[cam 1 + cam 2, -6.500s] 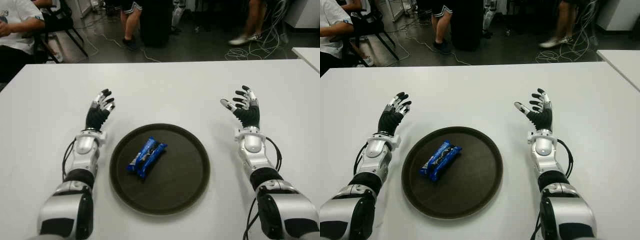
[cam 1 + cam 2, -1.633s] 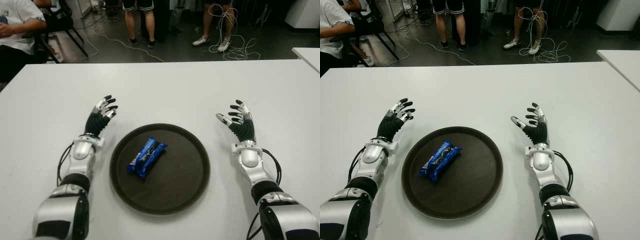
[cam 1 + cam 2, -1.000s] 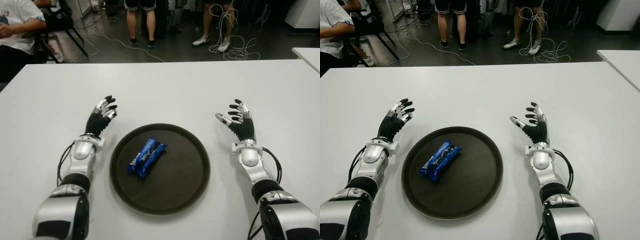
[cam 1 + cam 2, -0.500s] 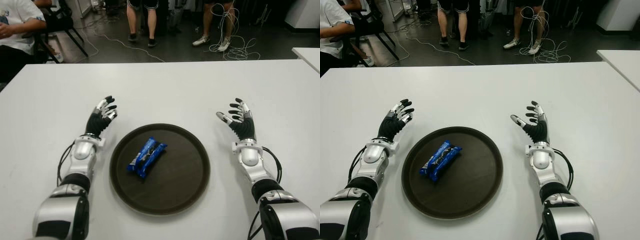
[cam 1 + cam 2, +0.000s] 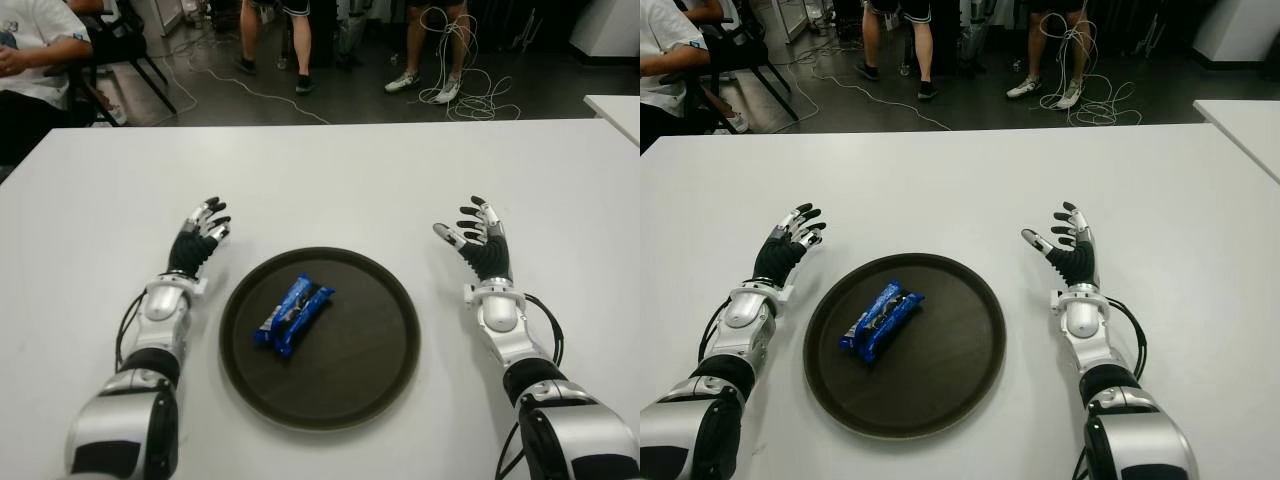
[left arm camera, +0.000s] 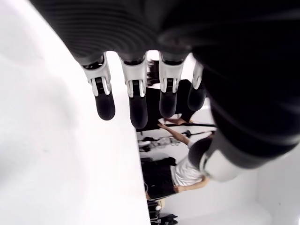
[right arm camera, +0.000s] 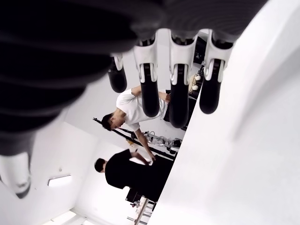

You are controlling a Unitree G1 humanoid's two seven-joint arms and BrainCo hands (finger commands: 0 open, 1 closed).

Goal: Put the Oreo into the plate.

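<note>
1. Left eye view shows one dark round plate [image 5: 390, 330], one blue Oreo packet [image 5: 293, 313], and two robot hands on a single white table [image 5: 330, 180].
2. That plate holds only the Oreo packet, which lies flat and slanted in the plate's left half, touching neither hand.
3. On the left of the plate is the left hand [image 5: 196, 242], fingers spread and holding nothing; its wrist view shows four straight fingertips [image 6: 105, 104] above bare tabletop.
4. On the right of the plate is the right hand [image 5: 480, 243], palm turned inward, fingers splayed and empty; whether it touches the table is hard to judge.
5. Bare white surface runs wide around the plate on all sides, with open room between each hand and the plate rim.
6. Beyond the far table edge stand people's legs [image 5: 272, 40] among loose cables [image 5: 455, 60] on the floor, and a seated person [image 5: 30, 60] shows at the far left.
7. One second white table corner [image 5: 615, 108] shows at the right.
</note>
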